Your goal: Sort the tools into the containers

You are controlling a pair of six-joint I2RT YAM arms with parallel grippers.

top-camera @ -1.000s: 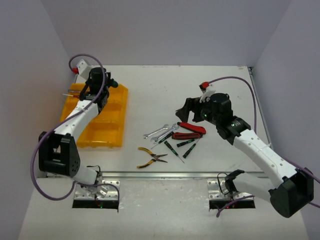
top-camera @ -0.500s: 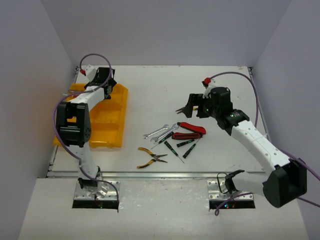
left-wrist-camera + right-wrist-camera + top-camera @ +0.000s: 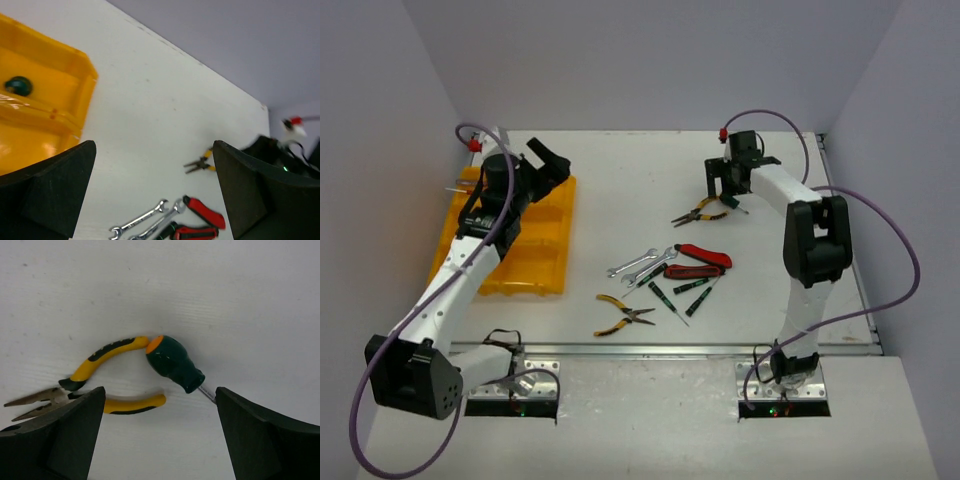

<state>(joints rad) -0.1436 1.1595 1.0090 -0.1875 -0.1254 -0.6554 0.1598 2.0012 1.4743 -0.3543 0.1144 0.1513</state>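
Both grippers spread wide, nothing held. The table (image 3: pixel 620 180) carries the yellow tray (image 3: pixel 535 265) at left. My left gripper (image 3: pixel 548 160) hangs over its far end, one green-handled tool (image 3: pixel 17 85) inside. Most tools (image 3: pixel 665 272) lie mid-table. My right gripper (image 3: pixel 160 440) straddles yellow pliers (image 3: pixel 107 351), a green screwdriver (image 3: pixel 174 366) touching one handle. Risk: closing here grabs both, or the round handle rolls out.
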